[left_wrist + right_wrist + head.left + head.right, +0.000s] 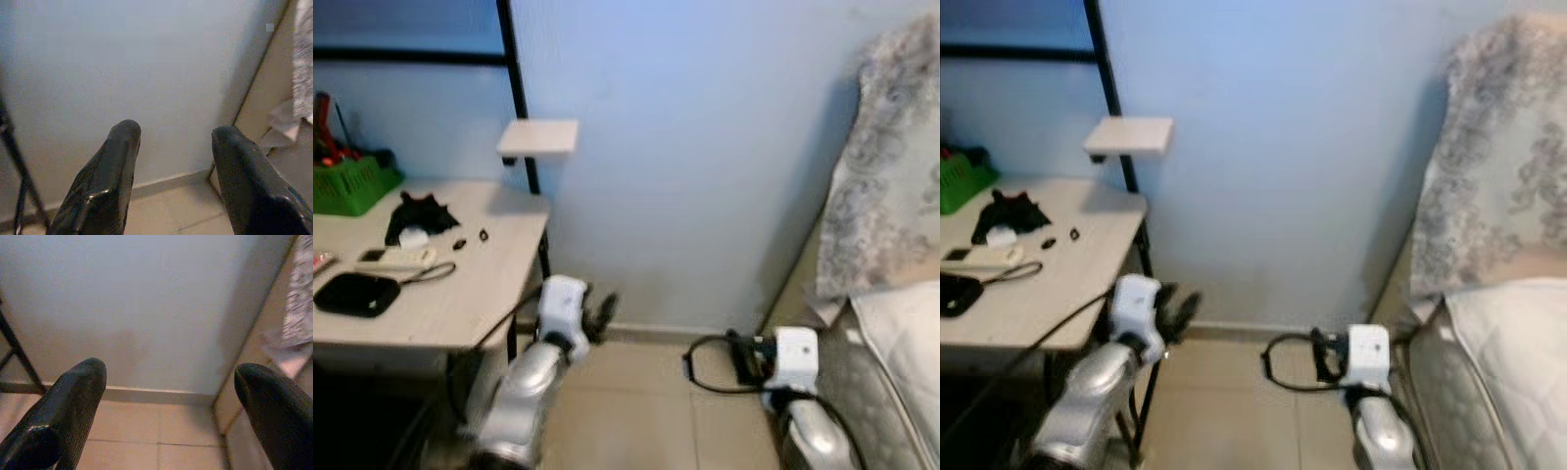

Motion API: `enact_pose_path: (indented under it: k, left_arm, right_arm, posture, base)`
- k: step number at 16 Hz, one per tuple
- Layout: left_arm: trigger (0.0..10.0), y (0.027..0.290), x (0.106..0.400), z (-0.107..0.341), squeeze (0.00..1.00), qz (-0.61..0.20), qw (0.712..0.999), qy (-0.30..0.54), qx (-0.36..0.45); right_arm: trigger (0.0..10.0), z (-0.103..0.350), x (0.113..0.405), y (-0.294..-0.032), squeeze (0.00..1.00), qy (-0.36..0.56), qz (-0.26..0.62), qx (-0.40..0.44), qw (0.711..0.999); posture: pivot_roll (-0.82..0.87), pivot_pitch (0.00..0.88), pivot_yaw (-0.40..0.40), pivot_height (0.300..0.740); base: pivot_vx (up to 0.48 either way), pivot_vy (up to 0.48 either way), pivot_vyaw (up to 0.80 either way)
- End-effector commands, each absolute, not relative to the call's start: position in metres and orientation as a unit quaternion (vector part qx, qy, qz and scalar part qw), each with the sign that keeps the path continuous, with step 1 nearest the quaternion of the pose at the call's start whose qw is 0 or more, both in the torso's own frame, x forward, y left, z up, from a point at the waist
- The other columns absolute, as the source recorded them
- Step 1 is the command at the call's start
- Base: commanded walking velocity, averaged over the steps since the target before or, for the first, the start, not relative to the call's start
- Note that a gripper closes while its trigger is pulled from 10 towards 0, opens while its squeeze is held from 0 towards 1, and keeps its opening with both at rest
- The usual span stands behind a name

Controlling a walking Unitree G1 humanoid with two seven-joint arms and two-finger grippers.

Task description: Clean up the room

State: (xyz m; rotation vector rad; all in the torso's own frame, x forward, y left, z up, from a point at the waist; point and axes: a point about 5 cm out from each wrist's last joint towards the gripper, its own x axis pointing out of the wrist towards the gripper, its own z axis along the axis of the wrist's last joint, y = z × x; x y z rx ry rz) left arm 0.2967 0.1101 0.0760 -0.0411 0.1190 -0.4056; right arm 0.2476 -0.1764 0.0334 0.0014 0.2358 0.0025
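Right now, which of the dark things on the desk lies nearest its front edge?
The flat black oval pad, with a cord looping off it. The crumpled black cloth lies farther back, by the green basket.

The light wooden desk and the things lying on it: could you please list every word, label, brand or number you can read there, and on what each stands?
No text can be read anywhere in these pictures.
Light wooden desk: bare surface, no lettering.
Green plastic basket: no label visible.
Flat black oval object: no marking made out.
Small white tag on the crumpled black cloth: too blurred to tell whether it is printed.
Pale flat device: too blurred to read.
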Motion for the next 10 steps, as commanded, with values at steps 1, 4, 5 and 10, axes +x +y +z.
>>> enact_pose_path:
  k: [1, 4, 5, 10]
  left_arm:
    - [10.0, 0.116, 0.298, 0.074, 0.00, -0.198, 0.978, 0.060, -0.012]
    - [10.0, 0.116, 0.296, 0.071, 0.00, -0.208, 0.976, 0.066, -0.008]
    - [10.0, 0.115, 0.297, 0.071, 0.00, -0.212, 0.975, 0.062, -0.013]
    - [10.0, 0.105, 0.303, 0.076, 0.00, -0.233, 0.971, 0.051, -0.025]
  right_arm:
    - [10.0, 0.038, 0.252, -0.168, 0.00, 0.102, 0.017, 0.003, 0.995]
    - [10.0, 0.042, 0.251, -0.169, 0.00, 0.089, 0.019, 0.000, 0.996]
    - [10.0, 0.040, 0.252, -0.172, 0.00, 0.091, 0.008, 0.004, 0.996]
    - [10.0, 0.041, 0.258, -0.170, 0.00, 0.088, -0.004, 0.007, 0.996]
  posture:
    - [0.15, 0.000, -0.013, 0.719]
    - [0.15, 0.000, -0.027, 0.695]
    - [0.15, 0.000, -0.031, 0.687]
    - [0.14, 0.000, -0.028, 0.651]
  base:
    - [0.000, 0.000, -0.46]
    - [0.000, 0.000, -0.46]
    - [0.000, 0.000, -0.48]
    - [0.000, 0.000, -0.48]
